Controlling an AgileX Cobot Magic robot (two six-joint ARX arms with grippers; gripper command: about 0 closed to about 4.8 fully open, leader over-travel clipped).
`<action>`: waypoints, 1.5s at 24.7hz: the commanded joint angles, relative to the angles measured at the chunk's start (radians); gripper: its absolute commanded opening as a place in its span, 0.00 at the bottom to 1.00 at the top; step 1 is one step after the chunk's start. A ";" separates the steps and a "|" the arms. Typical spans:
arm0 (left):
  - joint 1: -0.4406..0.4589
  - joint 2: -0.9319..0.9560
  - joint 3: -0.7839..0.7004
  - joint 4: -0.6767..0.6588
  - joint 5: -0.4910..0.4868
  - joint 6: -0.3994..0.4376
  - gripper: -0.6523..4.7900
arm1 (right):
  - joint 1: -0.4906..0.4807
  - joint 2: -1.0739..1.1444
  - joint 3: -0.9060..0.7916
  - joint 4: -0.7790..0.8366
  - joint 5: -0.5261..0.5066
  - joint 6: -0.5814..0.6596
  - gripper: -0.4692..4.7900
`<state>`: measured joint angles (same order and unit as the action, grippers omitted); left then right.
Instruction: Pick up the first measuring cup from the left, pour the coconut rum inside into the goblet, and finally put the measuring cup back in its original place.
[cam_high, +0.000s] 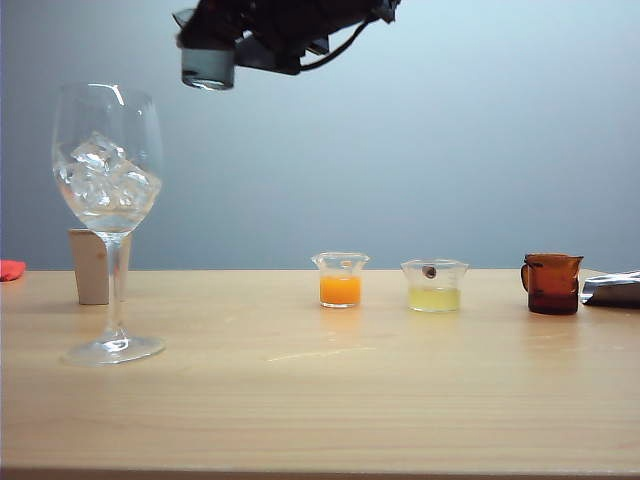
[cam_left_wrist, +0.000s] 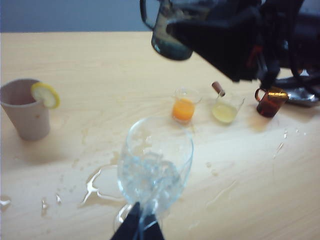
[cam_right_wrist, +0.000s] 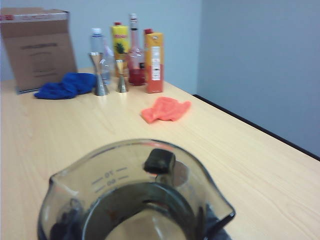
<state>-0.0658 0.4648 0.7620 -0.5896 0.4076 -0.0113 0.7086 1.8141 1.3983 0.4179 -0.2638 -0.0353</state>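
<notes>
Right gripper (cam_right_wrist: 160, 200) is closed on the measuring cup (cam_high: 208, 68), its handle visible through the far side, the cup carried high in the air up and to the right of the goblet (cam_high: 107, 160). In the right wrist view the cup looks upright and I can't make out any coconut rum in it. The goblet holds ice with clear liquid low in the bowl. My read: pour is still to come, carry to the goblet in hand.

Left gripper (cam_left_wrist: 139, 227) is at the goblet's stem; fingers sit either side of it, but contact or hold can't be told.

Next move: bring the cup left over the goblet and tilt it to pour.

Nearby: the orange-liquid cup to the right of the goblet. Yellow-liquid cup (cam_high: 434, 285) and amber cup (cam_high: 551, 283) are further right, paper cup (cam_high: 92, 265) sits behind the goblet. Puddles (cam_left_wrist: 100, 182) around the goblet's foot, so the surface may be slippery.
</notes>
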 joint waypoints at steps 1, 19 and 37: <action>0.002 0.010 0.021 0.013 -0.003 -0.003 0.11 | 0.010 -0.032 0.004 -0.010 -0.009 -0.024 0.08; 0.001 0.084 0.062 0.015 0.002 -0.003 0.11 | 0.072 -0.051 0.004 -0.088 -0.027 -0.244 0.08; 0.001 0.084 0.061 0.014 0.027 -0.003 0.11 | 0.072 -0.051 0.003 -0.138 -0.031 -0.464 0.08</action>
<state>-0.0658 0.5507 0.8207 -0.5842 0.4252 -0.0162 0.7788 1.7756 1.3968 0.2527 -0.2890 -0.4664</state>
